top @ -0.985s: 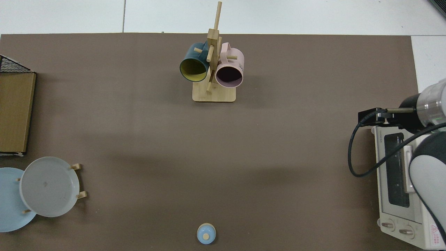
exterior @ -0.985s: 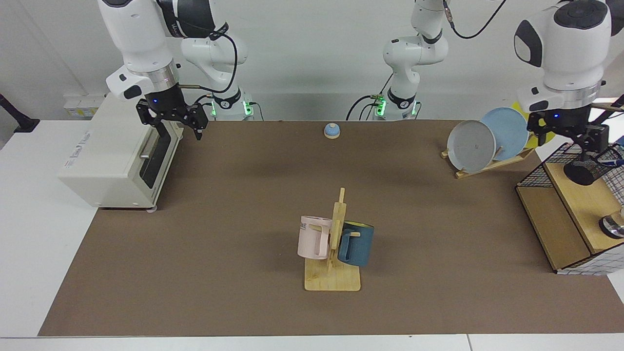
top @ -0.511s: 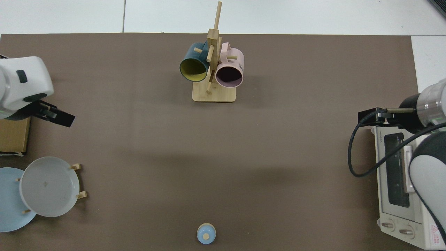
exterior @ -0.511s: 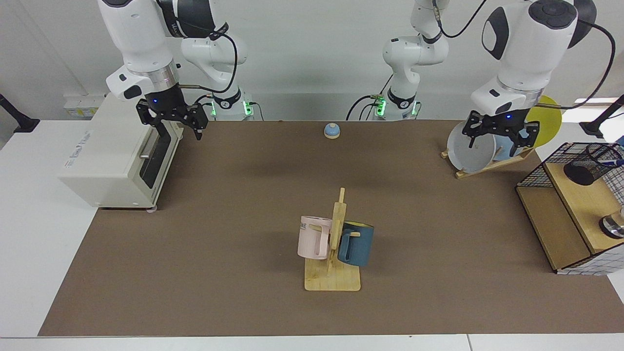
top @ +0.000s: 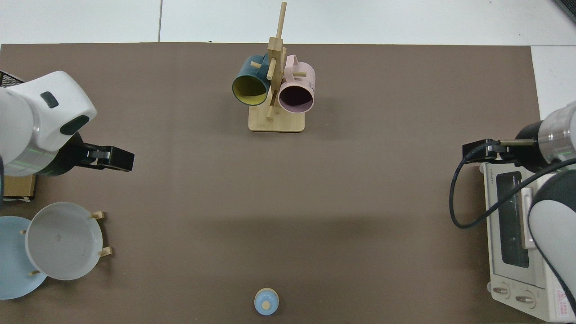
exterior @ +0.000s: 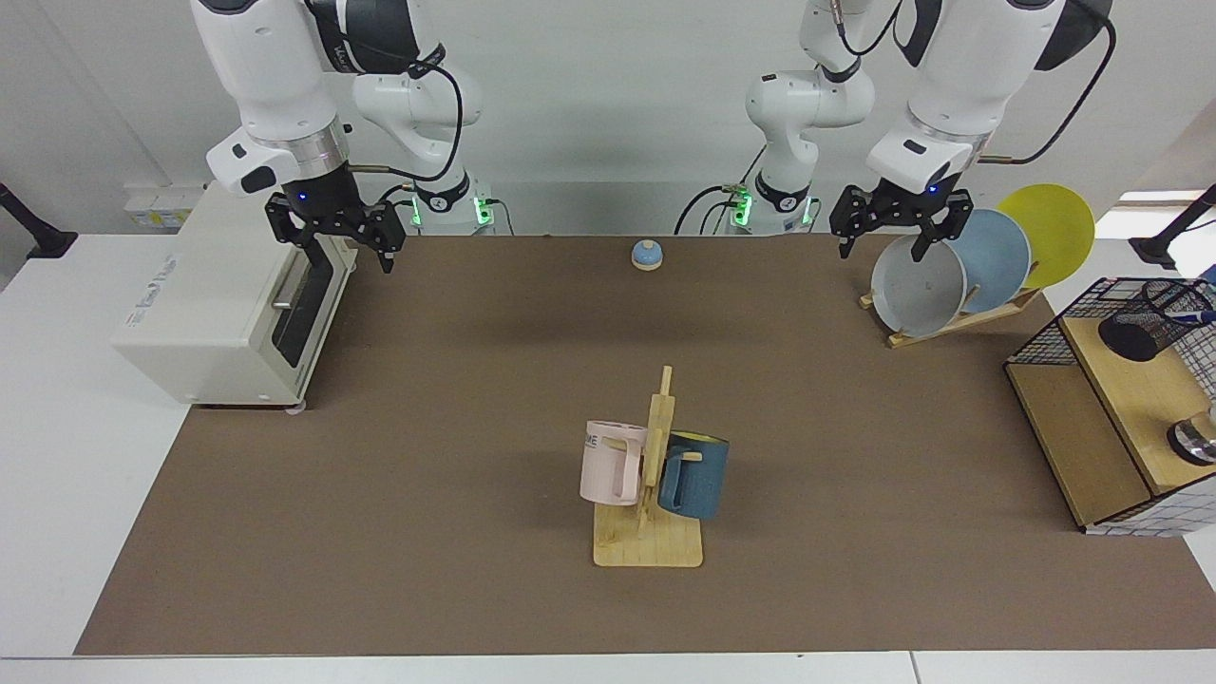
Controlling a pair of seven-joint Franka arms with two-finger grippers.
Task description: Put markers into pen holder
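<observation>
My left claw (exterior: pixel 886 232) hangs in the upper right of the facing view, spread and holding nothing, just above the grey plate (exterior: pixel 918 285) in the wooden rack and well apart from the pen holder (exterior: pixel 1148 325). The pen holder stands at the far right edge on the wooden shelf of the wire basket (exterior: pixel 1045 337), with the marker (exterior: pixel 1199 315) leaning out of its mouth, blue cap up. My right claw (exterior: pixel 349 244) waits, spread, at the upper left beside the toaster oven (exterior: pixel 214 304) on the desk (exterior: pixel 456 427).
</observation>
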